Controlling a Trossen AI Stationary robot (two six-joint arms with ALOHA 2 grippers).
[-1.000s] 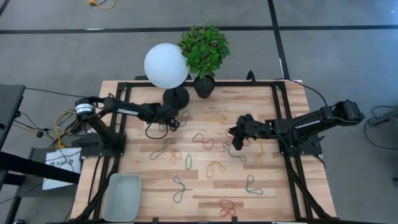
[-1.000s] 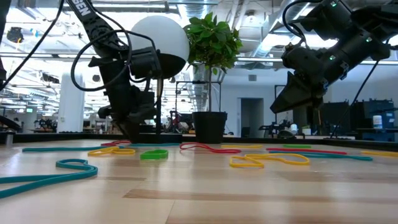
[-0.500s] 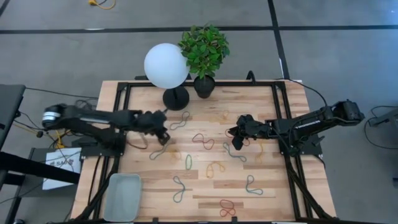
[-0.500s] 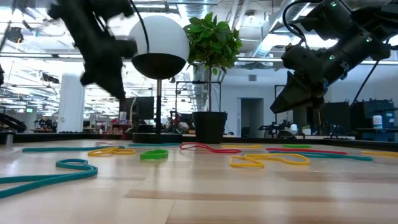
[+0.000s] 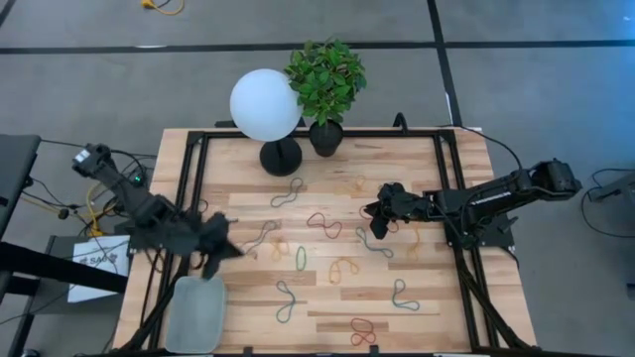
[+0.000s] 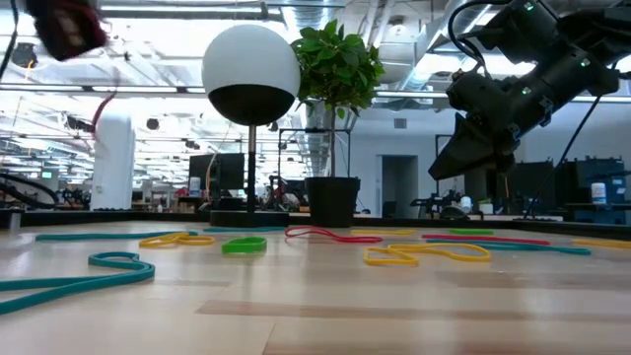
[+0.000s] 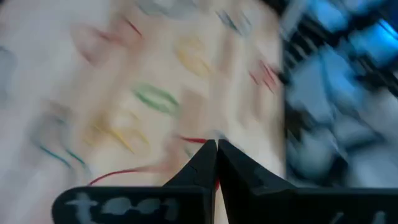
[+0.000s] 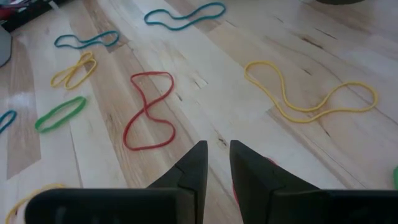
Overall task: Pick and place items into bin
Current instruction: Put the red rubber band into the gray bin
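Observation:
Rubber bands lie flat across the wooden table: red (image 5: 322, 225), green (image 5: 301, 258), yellow (image 5: 342, 266), teal (image 5: 286, 297) and others. The pale grey bin (image 5: 195, 315) sits at the near left corner. My left gripper (image 5: 223, 250) hovers just beyond the bin's far edge. It shows blurred in its wrist view (image 7: 216, 146) and is shut on a red band. My right gripper (image 5: 377, 223) hangs above the bands right of centre, its fingers (image 8: 217, 152) a narrow gap apart, touching nothing. A red band (image 8: 148, 112) and a yellow one (image 8: 311, 93) lie ahead of it. My left gripper pinches a red rubber band (image 7: 186, 140) between its two fingertips. The band is lifted clear of the table and trails slack away from the fingers (image 7: 118, 173). The wrist picture is blurred, so which part of the loop is pinched cannot be told.
A white globe lamp (image 5: 265, 104) on a black base (image 5: 281, 157) and a potted plant (image 5: 325, 79) stand at the far edge. Black frame rails (image 5: 189, 198) run along the table's left and right sides. Bare wood shows between the bands.
My left gripper has risen from beside the lamp base and swung fast toward the table's near left, ending just beyond the bin, carrying the red band with it. My right arm has kept still.

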